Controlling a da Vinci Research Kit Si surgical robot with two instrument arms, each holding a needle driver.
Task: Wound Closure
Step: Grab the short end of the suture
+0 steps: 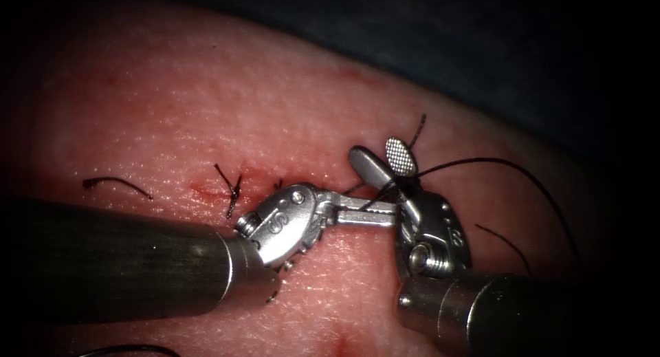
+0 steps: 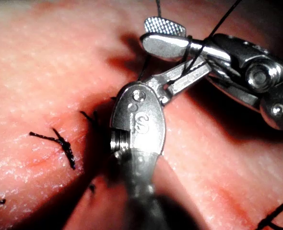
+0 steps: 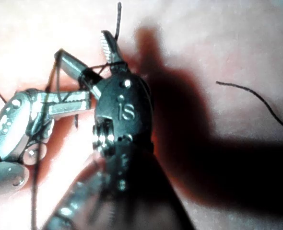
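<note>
Left pincer [image 1: 385,212] is clamped on the thread [image 1: 481,161], its tip sitting just below the right pincer's [image 1: 385,166] gaping jaws.

Pale pink tissue [image 1: 206,95] bearing everything; red fluid [image 1: 203,188] smeared along the cut. Loose cut ends of thread [image 1: 117,184] lying on the surface left, another strand [image 1: 505,243] lying right.

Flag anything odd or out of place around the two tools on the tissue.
Nothing looks damaged. The left arm's hand is shut on the thin black thread, which crosses the right arm's open hand. Loose cut ends of black thread lie on the pink pork tissue left of the cut. I cannot make out a needle.
</note>
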